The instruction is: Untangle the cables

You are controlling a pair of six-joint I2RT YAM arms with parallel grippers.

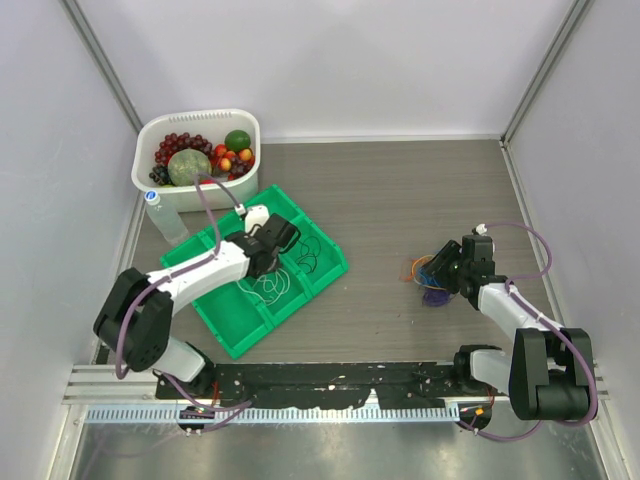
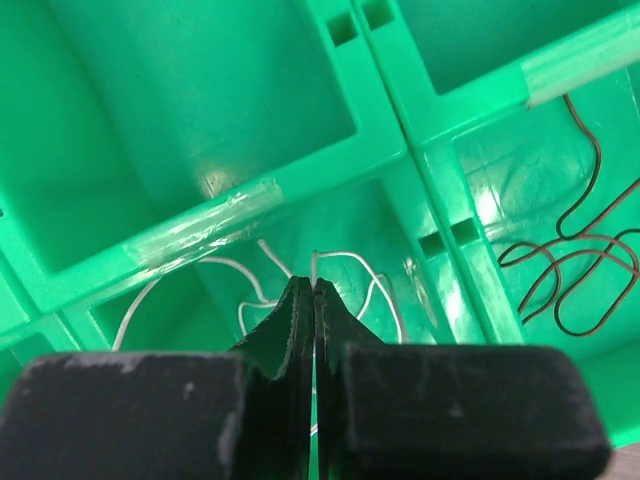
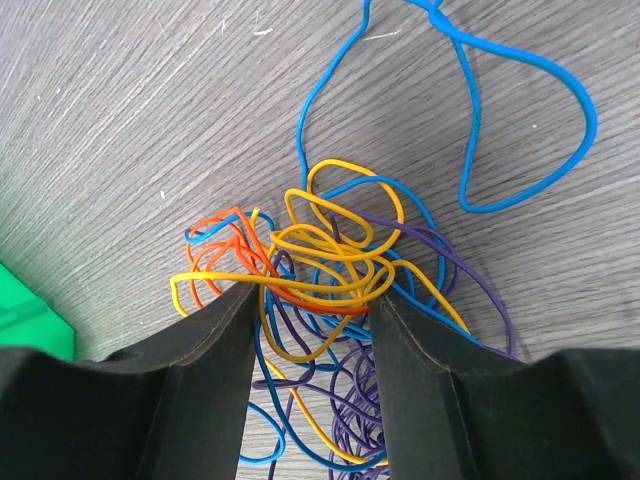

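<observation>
Item: cables (image 3: 320,270), 1 knot of thin wire loops in orange, yellow, blue and purple, lying on the table (image 1: 400,200) at its right side. Judged light, springy and slick, so prone to drag as 1 clump. Best hold: the free blue loop at the knot's edge, not the dense middle. The right gripper (image 3: 312,300) has its jaws spread and straddles the knot. The left gripper (image 2: 313,285) has its jaws pressed together at a white loop (image 2: 350,258) in a tray (image 1: 228,318) compartment; whether they nip it I cannot tell. A dark loop (image 2: 570,250) lies in the next compartment. Surface: grey wood grain, flat, matt. Room: pale walls close on 3 sides, with a fruit basket (image 1: 150,150) and a bottle (image 1: 160,215) at the far left.
</observation>
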